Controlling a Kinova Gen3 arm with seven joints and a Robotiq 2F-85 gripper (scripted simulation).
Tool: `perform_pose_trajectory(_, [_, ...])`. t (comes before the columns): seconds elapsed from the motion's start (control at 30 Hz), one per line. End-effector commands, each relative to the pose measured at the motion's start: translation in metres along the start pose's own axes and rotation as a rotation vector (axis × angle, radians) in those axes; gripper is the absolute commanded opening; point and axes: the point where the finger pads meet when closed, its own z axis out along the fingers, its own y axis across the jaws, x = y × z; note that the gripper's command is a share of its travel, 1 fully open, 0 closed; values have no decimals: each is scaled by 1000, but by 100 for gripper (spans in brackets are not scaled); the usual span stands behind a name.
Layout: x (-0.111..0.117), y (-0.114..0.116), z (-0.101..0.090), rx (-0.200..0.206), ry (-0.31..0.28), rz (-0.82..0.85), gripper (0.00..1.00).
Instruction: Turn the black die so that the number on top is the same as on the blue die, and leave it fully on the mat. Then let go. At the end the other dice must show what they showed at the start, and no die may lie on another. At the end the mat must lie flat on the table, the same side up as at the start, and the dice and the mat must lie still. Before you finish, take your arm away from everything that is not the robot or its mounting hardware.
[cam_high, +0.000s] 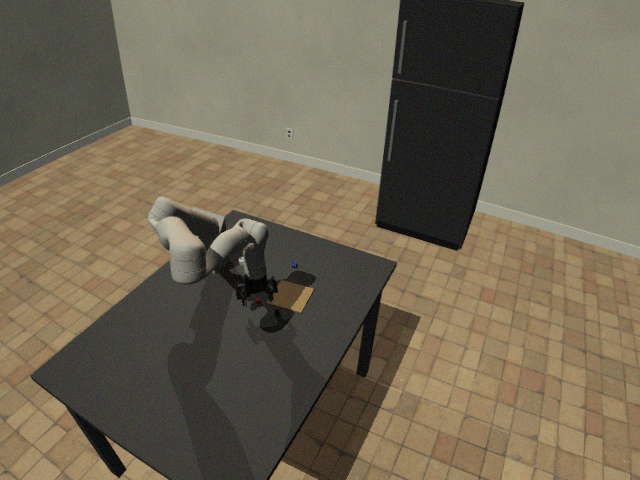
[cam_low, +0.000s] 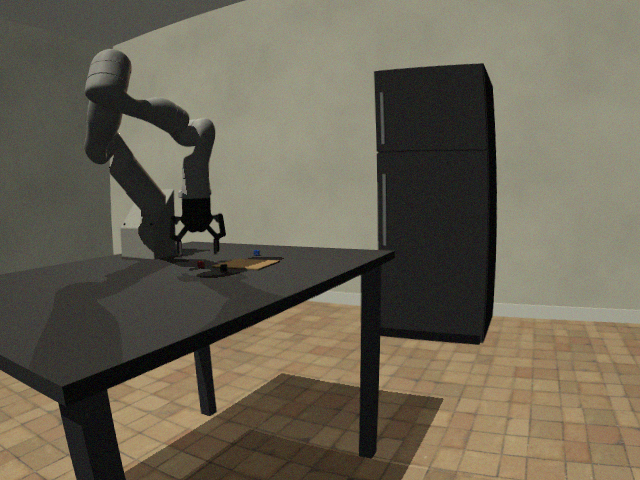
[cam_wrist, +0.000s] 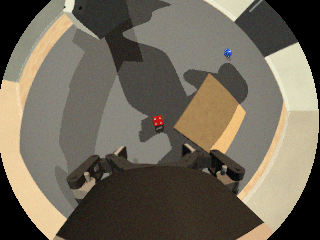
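My gripper (cam_high: 254, 294) (cam_low: 199, 246) (cam_wrist: 154, 151) is open and empty. It hangs a little above the table, over the small red die (cam_high: 257, 299) (cam_low: 200, 264) (cam_wrist: 158, 122). The tan mat (cam_high: 293, 298) (cam_low: 255, 264) (cam_wrist: 212, 115) lies flat just right of the gripper. The black die (cam_low: 223, 267) sits at the mat's near left end, in shadow; I cannot tell whether it is fully on the mat. It does not show in the wrist view. The blue die (cam_high: 294, 264) (cam_low: 256, 252) (cam_wrist: 227, 52) lies on the table beyond the mat. The red die shows four on top.
The dark table (cam_high: 155, 361) (cam_low: 103, 310) carries everything; its right edge is close behind the mat. The arm's base (cam_low: 131, 237) stands at the table's back left. A black fridge (cam_high: 444, 129) (cam_low: 434, 196) stands by the wall, off the table.
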Motion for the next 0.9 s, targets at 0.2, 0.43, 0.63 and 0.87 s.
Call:
perform_pose_trajectory(0.2, [6,7,-1,-1,-1,-1,100])
perform_pose_trajectory(0.43, [28,32,-1,-1,-1,-1,100])
perform_pose_trajectory(0.63, [48,55,-1,-1,-1,-1,100])
perform_pose_trajectory(0.87, [93,104,-1,-1,-1,-1,100])
